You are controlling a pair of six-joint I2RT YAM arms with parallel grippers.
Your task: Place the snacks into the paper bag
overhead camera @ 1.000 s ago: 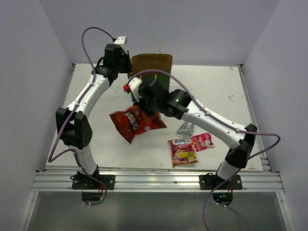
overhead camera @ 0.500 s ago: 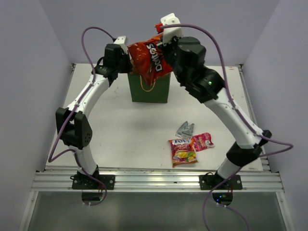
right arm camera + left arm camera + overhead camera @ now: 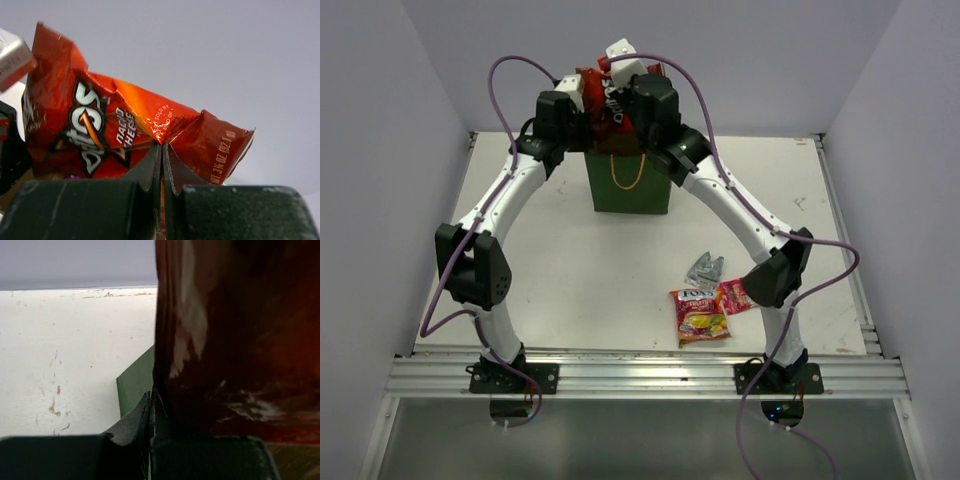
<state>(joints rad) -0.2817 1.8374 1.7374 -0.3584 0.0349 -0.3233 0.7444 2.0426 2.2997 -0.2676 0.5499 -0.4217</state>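
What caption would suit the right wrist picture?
Right gripper pinching the crumpled edge of a red Doritos bag.

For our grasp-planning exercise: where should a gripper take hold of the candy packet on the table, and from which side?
Pinch its left edge, coming down from above. The candy packet lies flat, and the pink packet lies close against its right side, so the left edge is the free one.

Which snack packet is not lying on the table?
The red-orange Doritos bag: the right gripper holds it at the mouth of the paper bag; the silver, pink and fruit-candy packets lie there.
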